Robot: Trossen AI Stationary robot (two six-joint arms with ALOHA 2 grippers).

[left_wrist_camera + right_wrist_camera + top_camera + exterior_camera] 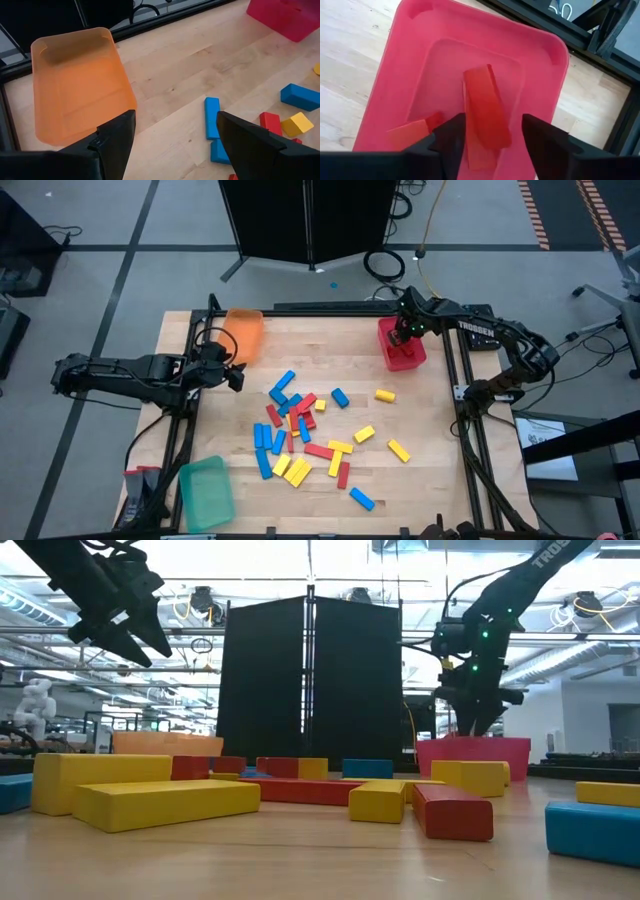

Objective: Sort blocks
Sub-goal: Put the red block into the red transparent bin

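Red, blue and yellow blocks point(305, 435) lie scattered flat on the middle of the wooden table. My right gripper point(405, 335) hangs open over the red tray point(400, 355) at the far right. A red block point(487, 115) shows between its fingers above the tray floor, and a second red block point(415, 132) lies in the tray. My left gripper point(235, 375) is open and raised over the left side of the table, beside the orange tray point(75, 85). Blue blocks point(212, 117) lie ahead of it. My right gripper point(492, 145) points down into the red tray with the long red block point(485, 140) between its fingers. Tray floor shows between the block and one finger point(540, 137). I cannot tell whether the other finger touches the block.
A green tray point(207, 490) sits at the near left corner. The orange tray point(243, 335) sits at the far left. Black frame rails point(460, 395) run along the table's sides. Bare wood lies between the block pile and the far edge. A dark panel point(310, 680) stands behind the table.
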